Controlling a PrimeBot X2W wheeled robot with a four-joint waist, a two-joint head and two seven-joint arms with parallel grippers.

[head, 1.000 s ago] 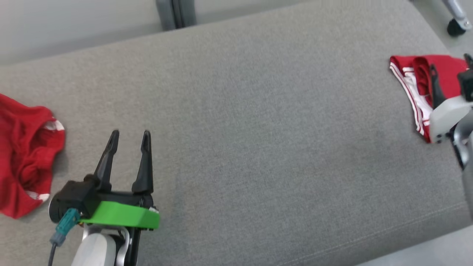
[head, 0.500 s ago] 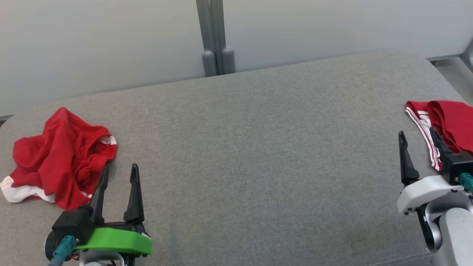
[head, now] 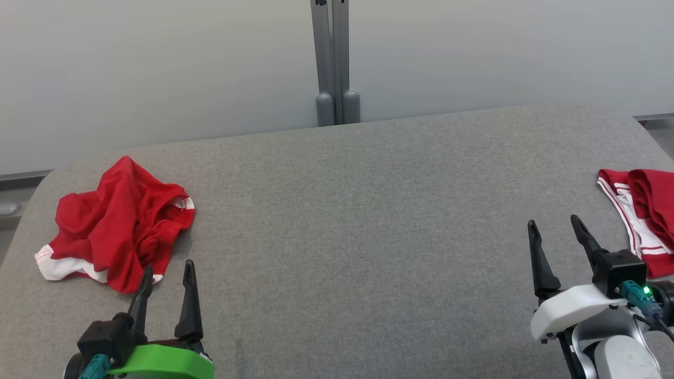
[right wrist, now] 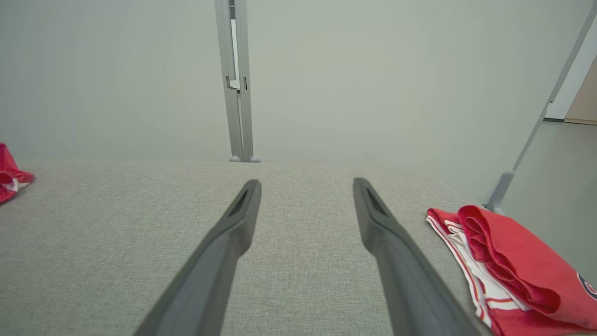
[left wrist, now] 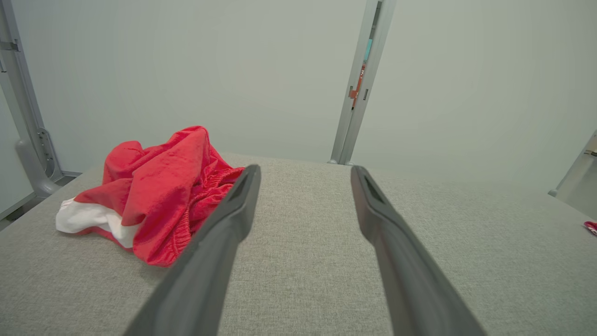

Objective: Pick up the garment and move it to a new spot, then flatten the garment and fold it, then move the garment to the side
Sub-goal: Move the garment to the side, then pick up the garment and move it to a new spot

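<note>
On the grey upholstered surface (head: pixel 358 237) in front of me, the crumpled red garment (head: pixel 118 221) lies in a loose heap at about ten o'clock in the head view, near the surface's left end. Its white trim shows along the left and near edges. My left pincer (head: pixel 167 266) hangs low at seven o'clock with its two dark fingers spread as wide as they go and nothing between them. Seen from my left wrist, the heap (left wrist: pixel 158 196) sits at nine o'clock. My left finger crosses in front of its near hem, but it does not touch the cloth.

My right pincer (head: pixel 554 221) hovers at four o'clock, also fully spread and holding nothing. Just beside it at two o'clock lies a folded red garment (head: pixel 650 210) with white stripes, flat by the surface's right edge. In the right wrist view it (right wrist: pixel 508 261) lies clear of my right finger.

The grey upholstery runs between the two pincers, and the two red pieces lie well apart at opposite ends. At twelve o'clock, behind the far edge, a grey metal post (head: pixel 331 58) stands upright between pale wall panels (head: pixel 158 68).
</note>
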